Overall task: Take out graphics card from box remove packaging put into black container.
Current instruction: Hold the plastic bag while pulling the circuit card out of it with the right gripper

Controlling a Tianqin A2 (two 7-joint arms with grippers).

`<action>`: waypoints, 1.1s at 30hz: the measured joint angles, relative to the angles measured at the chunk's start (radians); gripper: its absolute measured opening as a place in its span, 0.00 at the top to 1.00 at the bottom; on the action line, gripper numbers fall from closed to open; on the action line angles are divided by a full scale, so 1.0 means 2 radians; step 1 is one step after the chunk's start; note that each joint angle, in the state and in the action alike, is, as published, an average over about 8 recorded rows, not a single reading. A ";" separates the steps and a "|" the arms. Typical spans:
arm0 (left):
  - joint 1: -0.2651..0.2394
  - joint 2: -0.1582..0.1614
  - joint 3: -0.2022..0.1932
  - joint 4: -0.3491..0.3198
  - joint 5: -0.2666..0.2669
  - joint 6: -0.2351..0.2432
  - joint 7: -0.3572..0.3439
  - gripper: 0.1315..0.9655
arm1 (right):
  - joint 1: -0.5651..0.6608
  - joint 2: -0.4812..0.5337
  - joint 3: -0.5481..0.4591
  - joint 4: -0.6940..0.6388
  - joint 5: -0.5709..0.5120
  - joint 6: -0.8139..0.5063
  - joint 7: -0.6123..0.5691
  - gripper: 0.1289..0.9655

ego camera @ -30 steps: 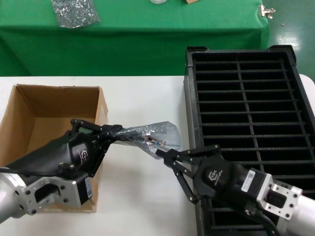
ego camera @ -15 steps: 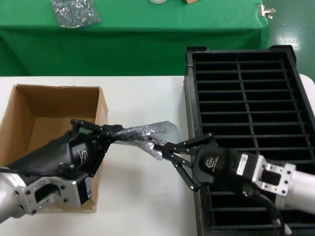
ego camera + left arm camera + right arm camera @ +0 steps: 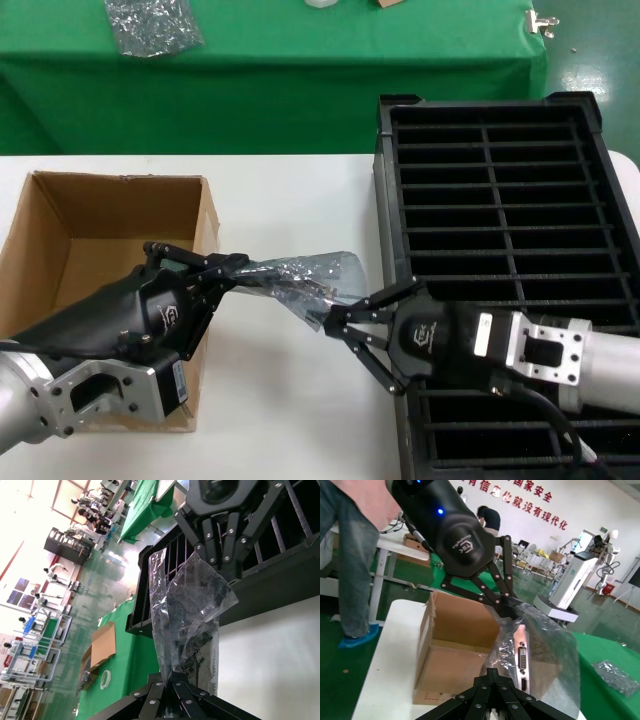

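Nearest, beside the box (image 3: 105, 262), the left gripper (image 3: 232, 268) pinches one end of the packaging (image 3: 305, 277) with its fingers pressed together, while the right gripper (image 3: 337, 320) closes its tips on the opposite end, where the graphics card (image 3: 521, 657) shows its bracket inside the bag. To do this well, the right should probably grip only the card's bracket and draw straight away while the left holds film alone. Farther from the box, the black container (image 3: 500, 230) waits
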 joint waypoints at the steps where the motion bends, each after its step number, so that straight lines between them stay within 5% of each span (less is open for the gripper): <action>1: 0.000 0.000 0.000 0.000 0.000 0.000 0.000 0.99 | 0.002 -0.002 0.000 -0.003 0.000 0.000 -0.002 0.99; 33: 0.000 0.000 0.000 0.000 0.000 0.000 0.000 0.99 | 0.054 -0.034 -0.017 -0.069 -0.018 -0.028 -0.034 0.99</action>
